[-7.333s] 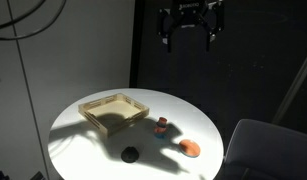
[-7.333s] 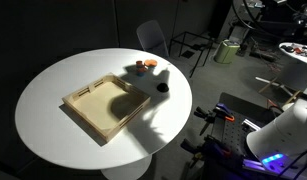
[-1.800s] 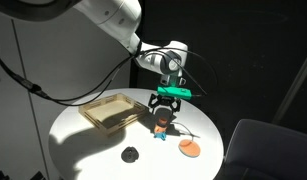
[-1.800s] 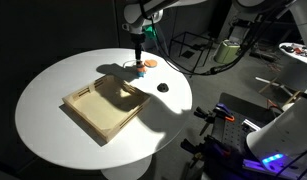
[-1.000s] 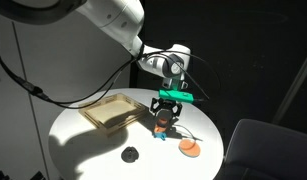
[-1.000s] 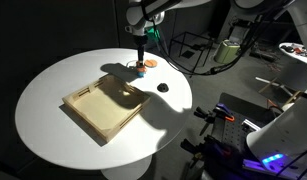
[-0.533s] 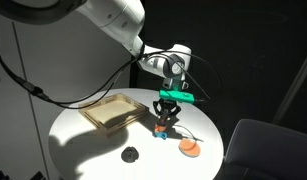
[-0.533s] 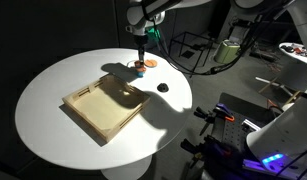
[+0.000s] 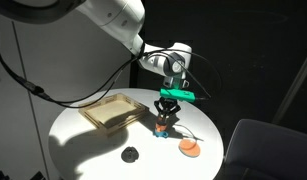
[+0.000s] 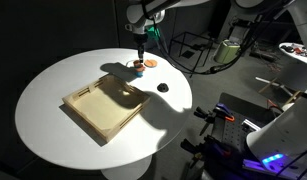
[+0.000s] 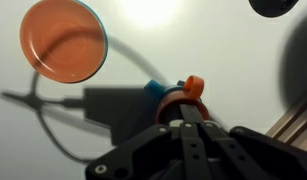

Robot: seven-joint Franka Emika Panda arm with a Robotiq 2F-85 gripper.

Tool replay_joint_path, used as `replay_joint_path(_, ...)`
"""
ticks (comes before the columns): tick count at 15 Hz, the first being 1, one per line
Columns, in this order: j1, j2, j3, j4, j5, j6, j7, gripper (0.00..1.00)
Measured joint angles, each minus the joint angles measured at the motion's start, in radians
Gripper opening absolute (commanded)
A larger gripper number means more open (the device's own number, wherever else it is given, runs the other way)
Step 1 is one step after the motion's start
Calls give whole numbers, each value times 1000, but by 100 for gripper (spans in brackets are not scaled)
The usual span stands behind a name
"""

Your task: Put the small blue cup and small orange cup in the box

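— Starting big: what sits on the round white surface (image 9: 93,150)?
— The arm (image 9: 103,25) reaches down over it. The wooden box (image 9: 115,110) lies to one side, with nothing visible in it. Outside its wall are an orange disc (image 9: 188,147), a black piece (image 9: 130,154) and the two cups.
— Where exactly are the cups?
— On the surface, near the box but not in it. In the wrist view the orange cup (image 11: 193,88) and blue cup (image 11: 153,90) touch each other. The orange one is stacked on the blue one.
— And the fingers (image 11: 181,135)?
— Several seconds ago they stood spread high above the table. Now they are drawn together, seemingly pinching the orange cup's rim.
— Meaning?
— The grasp looks just made. Nothing is lifted yet, and both cups have still to go over the box wall. The blue one may stay behind if only the orange is gripped.
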Motion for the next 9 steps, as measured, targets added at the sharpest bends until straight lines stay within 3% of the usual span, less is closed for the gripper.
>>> replay_joint_path(1, 0, -1, 1, 2, 0, 0, 0, 0)
replay_joint_path(3, 0, -3, 2, 6, 0, 0, 0, 28)
replay_joint_path(9, 0, -5, 2, 16, 0, 0, 0, 73)
